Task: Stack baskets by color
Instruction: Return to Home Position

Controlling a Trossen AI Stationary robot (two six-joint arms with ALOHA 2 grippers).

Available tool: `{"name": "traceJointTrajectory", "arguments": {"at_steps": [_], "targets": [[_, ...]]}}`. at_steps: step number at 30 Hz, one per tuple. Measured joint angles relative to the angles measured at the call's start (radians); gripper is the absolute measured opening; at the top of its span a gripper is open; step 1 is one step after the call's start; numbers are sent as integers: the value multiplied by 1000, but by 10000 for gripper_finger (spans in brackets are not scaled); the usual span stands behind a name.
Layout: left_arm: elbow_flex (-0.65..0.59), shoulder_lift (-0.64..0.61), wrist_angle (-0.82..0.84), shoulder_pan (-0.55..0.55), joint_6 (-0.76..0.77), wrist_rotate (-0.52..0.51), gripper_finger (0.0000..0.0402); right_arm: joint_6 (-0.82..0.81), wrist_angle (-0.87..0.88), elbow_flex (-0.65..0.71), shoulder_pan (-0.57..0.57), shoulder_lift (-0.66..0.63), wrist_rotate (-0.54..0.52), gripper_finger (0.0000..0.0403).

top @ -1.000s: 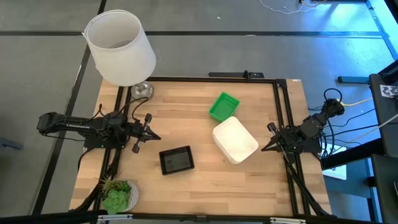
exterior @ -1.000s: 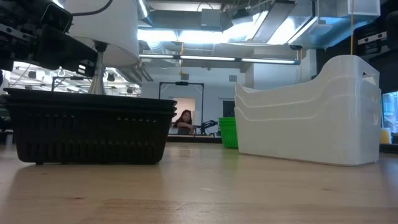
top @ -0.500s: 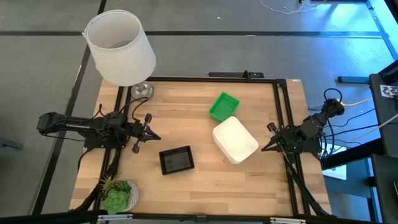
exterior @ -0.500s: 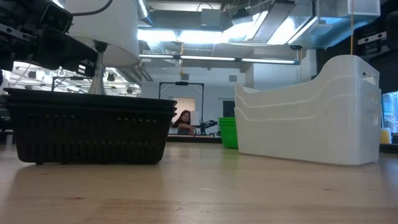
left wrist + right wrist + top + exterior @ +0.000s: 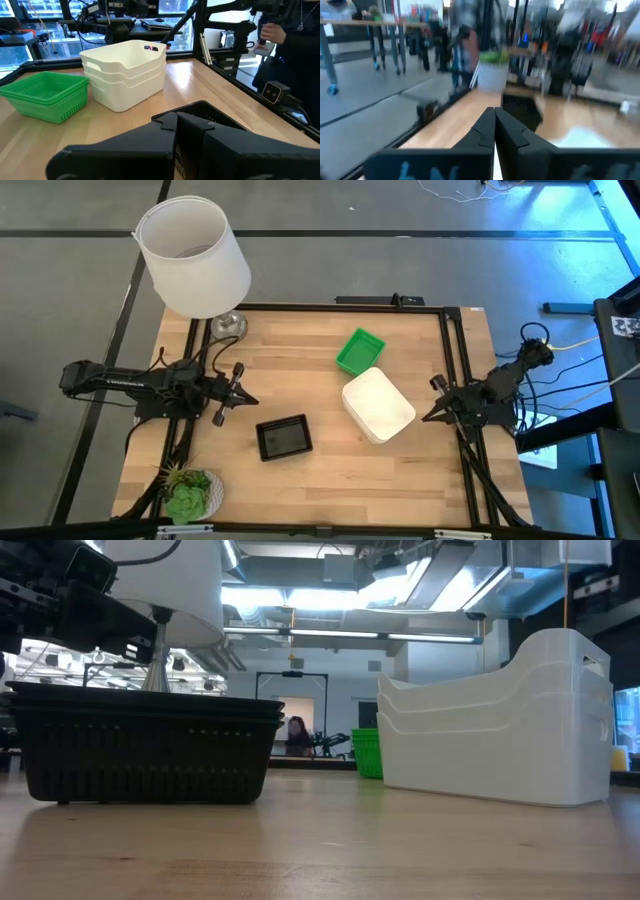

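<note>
Diagonally, long axis of white baskets (image 5: pixel 378 405); left hand (image 5: pixel 244 398), right hand (image 5: pixel 427 418) closed, empty

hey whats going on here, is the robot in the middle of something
Neither arm is handling anything. The left gripper and the right gripper are shut and empty, each at its own side of the table. Between them, baskets stand sorted by color: a green stack, a white stack close by it, and a black stack nearer the left gripper.
</note>
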State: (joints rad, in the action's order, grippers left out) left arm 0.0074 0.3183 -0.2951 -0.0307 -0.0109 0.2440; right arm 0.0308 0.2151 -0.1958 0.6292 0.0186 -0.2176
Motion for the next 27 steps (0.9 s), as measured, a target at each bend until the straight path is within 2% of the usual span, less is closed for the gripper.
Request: {"name": "traceJointTrajectory", "arguments": {"at_steps": [5, 9, 13, 27], "targets": [[0, 0, 0, 0, 0, 0, 0, 129, -212, 92, 0, 0, 44, 5], [0, 0, 0, 0, 0, 0, 0, 132, -336, 185, 0, 0, 103, 5], [0, 0, 1, 0, 0, 0, 0, 137, -308, 187, 0, 5, 137, 5], [0, 0, 4, 0, 0, 0, 0, 131, -291, 187, 0, 6, 133, 5]]}}
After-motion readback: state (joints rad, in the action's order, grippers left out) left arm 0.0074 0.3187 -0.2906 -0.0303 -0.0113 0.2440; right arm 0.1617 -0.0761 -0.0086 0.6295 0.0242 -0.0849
